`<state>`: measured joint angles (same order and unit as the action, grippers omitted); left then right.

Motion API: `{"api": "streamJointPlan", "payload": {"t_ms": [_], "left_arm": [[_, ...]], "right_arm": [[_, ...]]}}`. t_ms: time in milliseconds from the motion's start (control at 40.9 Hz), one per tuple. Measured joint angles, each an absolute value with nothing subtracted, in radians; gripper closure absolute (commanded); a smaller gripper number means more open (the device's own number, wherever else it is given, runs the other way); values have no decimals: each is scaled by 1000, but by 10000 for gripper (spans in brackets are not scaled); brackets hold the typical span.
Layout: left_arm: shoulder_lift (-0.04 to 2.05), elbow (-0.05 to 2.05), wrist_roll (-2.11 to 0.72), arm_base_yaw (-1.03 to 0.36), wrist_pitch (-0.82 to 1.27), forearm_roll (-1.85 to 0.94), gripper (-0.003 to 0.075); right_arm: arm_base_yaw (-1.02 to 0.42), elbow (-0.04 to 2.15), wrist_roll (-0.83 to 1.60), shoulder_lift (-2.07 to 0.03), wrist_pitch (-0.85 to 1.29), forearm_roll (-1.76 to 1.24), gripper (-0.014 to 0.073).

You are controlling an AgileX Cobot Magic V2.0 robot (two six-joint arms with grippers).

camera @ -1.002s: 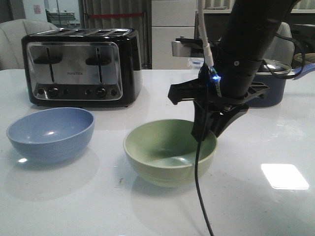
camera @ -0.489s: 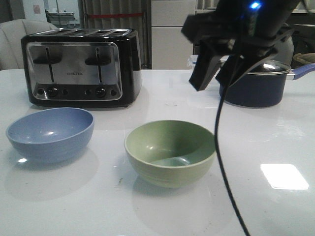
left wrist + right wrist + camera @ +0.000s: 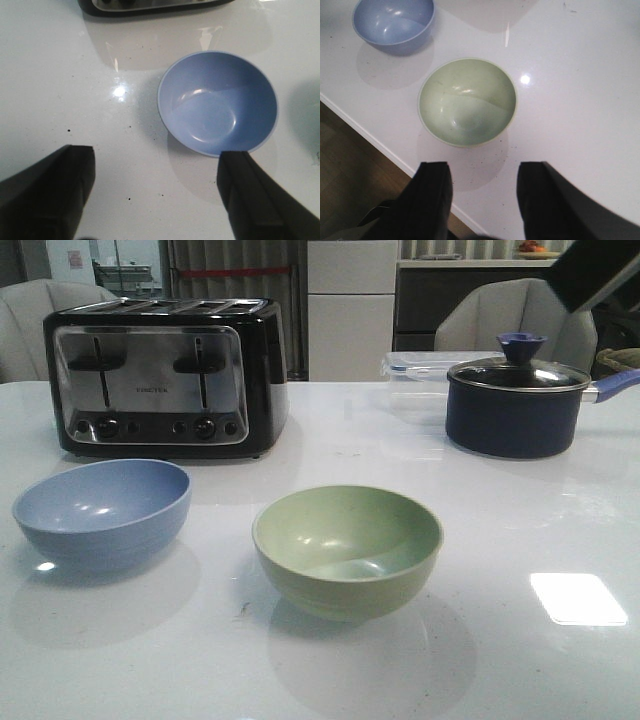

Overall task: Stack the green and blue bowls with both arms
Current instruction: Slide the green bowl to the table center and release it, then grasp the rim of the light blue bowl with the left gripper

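Bowls, the pincers first: both empty-handed.
Left pincer (image 3: 155,192): spread wide above the bench, gripping nothing; blue bowl just ahead of its fingers (image 3: 252,200), nearer one of the two.
Right pincer (image 3: 482,200): parted, gripping nothing; held high over the bench edge, green bowl ahead of the gap between its fingers (image 3: 432,197).
Right arm (image 3: 590,270): only a dark corner showing at the upper right of the front view.
Green bowl (image 3: 347,550): upright on the white bench (image 3: 520,530), near the middle front, nothing inside.
Blue bowl (image 3: 102,512): upright on the bench, left of the green bowl and apart from it, nothing inside; not stacked.
Toaster (image 3: 165,375): black and chrome, behind the blue bowl, close but not touching.
Pot (image 3: 515,405): dark navy with a glass lid and blue knob, far right at the back, well apart from both bowls.
Clear container (image 3: 415,370): lidded, just behind and left of the pot.
Floor (image 3: 350,165): brown, visible past the bench edge in the right wrist view.
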<state>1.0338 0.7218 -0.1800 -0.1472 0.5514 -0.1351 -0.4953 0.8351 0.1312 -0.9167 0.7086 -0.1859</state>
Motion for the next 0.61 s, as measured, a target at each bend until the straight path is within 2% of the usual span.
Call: {"api": "streamJointPlan", "payload": {"t_ms": [391, 464, 611], "left_arm": [[1510, 951, -180, -147, 624, -152, 165], [1580, 984, -180, -147, 624, -161, 206], [1689, 1035, -180, -147, 610, -182, 352]], "right_arm": [[-495, 831, 131, -897, 711, -186, 167], [-495, 831, 131, -897, 711, -186, 167], [-495, 831, 131, -897, 711, -186, 167]]}}
